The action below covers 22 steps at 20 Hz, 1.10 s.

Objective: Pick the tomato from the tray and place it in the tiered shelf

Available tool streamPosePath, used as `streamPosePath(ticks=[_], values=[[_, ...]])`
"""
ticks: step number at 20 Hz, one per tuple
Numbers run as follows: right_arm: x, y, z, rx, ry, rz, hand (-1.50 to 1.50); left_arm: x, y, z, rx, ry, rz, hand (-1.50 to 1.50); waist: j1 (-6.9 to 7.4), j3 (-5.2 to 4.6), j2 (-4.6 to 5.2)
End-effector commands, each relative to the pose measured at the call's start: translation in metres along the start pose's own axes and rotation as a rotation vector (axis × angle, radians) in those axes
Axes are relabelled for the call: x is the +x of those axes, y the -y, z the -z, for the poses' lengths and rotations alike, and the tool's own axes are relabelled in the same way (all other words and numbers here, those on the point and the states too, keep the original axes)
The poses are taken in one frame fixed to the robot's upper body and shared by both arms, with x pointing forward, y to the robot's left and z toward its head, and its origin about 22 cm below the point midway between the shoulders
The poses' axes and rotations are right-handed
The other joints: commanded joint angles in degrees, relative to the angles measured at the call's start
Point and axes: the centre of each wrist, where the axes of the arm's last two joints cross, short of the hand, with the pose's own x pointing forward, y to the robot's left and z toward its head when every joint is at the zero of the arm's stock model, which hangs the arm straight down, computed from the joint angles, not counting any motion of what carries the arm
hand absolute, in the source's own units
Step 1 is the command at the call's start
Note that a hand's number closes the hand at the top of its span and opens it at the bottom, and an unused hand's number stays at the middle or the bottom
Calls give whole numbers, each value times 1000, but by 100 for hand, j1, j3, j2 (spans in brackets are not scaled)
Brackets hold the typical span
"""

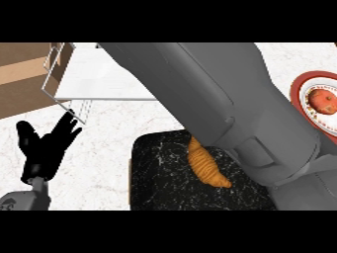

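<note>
Marble counter [112, 123] is seen; left hand [43, 146] is spread open, right hand hidden. Tomato [322, 101], smooth and soft, should be cupped around its sides.

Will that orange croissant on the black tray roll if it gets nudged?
Probably not: the croissant looks long and curved, lying flat on the black tray, so it should slide or pivot. Its flaky look suggests it is light and crushable.

croissant [206, 167] lying on dark ground, golden-brown, ridged, running from upper left to lower right, upper end hidden. red-rimmed plate [303, 106] at the right edge on white marble counter [112, 128], cut off by the frame, bearing a round red-orange fruit [324, 100]. brown cardboard box [10, 79] at upper left.
</note>
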Motion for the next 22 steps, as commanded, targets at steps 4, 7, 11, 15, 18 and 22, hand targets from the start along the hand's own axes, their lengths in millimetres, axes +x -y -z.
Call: streamPosePath(ticks=[4, 7, 11, 15, 18, 22], values=[[-18, -11, 16, 17, 41, 11, 150, -19, 4, 0, -13, -80, -2, 0, 4, -42, 41], [-9, -5, 11, 2, 52, 33, 150, -15, 2, 4, 9, -97, -23, 0, -62, -39, 11], [-9, 1, 18, 35, 54, -113, 150, 0, -3, 0, -5, -70, -14, 0, -22, -40, 16], [-21, -8, 18, -75, -49, 183, -150, -9, 4, -5, 0, -81, -12, 0, -69, -33, -5], [-14, 2, 18, -85, -75, 276, -150, -18, -1, -1, 5, -80, 3, 0, -41, -39, 16], [-30, 2, 24, -123, -71, 457, -150, -8, 12, 8, -1, -64, -14, 0, -91, -37, 32]])
